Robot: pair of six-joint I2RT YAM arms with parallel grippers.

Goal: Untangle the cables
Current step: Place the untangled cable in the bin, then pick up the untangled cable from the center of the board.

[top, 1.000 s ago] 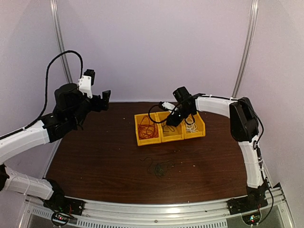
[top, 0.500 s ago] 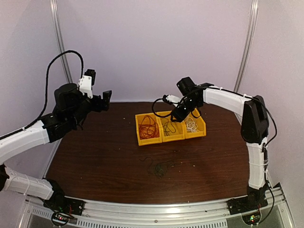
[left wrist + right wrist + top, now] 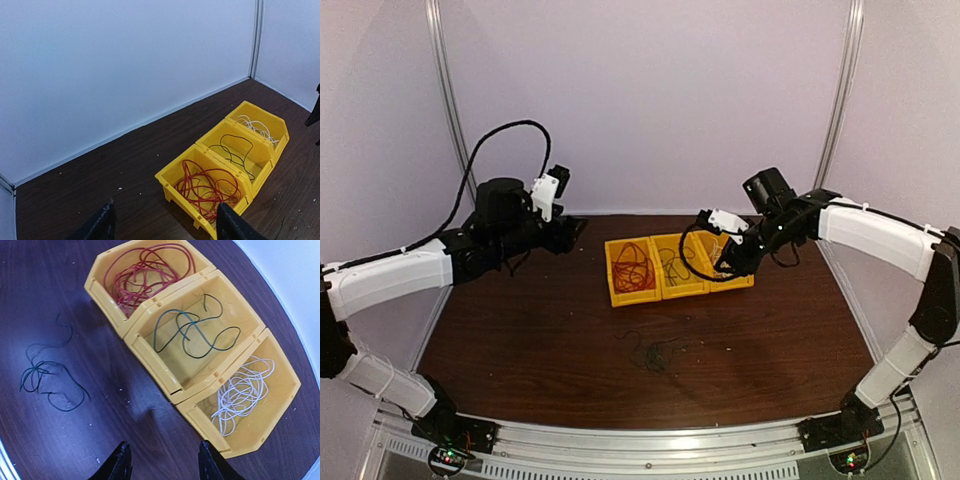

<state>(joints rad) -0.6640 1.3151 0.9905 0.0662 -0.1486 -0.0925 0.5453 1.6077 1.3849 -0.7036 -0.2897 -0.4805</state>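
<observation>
Left gripper (image 3: 165, 226) and right gripper (image 3: 162, 460) hover empty, fingers apart, near yellow bins (image 3: 150, 360) of cables (image 3: 135, 275); one dark cable (image 3: 36, 371) lies on the bench (image 3: 50, 290).

pale walls (image 3: 650, 100), dark wooden table (image 3: 520, 340), metal posts (image 3: 836, 100)

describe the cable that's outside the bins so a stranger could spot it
On the dark wooden table, find the row of three yellow bins near the back. In front of them, toward the near edge, a thin dark cable lies in a small loose tangle. It alone rests on bare wood; the red cable, white cable and other dark cable each sit inside a bin.
</observation>
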